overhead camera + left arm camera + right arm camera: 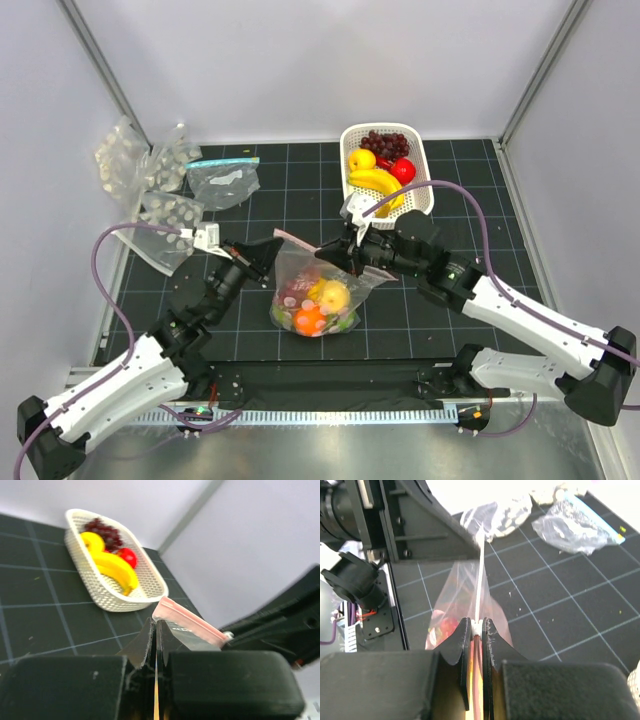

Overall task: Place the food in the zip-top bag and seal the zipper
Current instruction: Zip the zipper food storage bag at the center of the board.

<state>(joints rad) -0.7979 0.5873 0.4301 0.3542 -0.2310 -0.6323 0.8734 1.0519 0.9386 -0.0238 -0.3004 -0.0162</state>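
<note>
Pinching the pinkish zipper strip (192,624) of the dotted clear plastic bag (318,300), left tool (272,248) and right tool (332,254) stretch it taut for sealing

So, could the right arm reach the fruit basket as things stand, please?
Probably not yet: the right claw is shut on the zipper of the zip-top bag. The basket sits close beyond it, with nothing between.

Overhead and 2 close wrist views share the zip-top bag (296,272).
</note>
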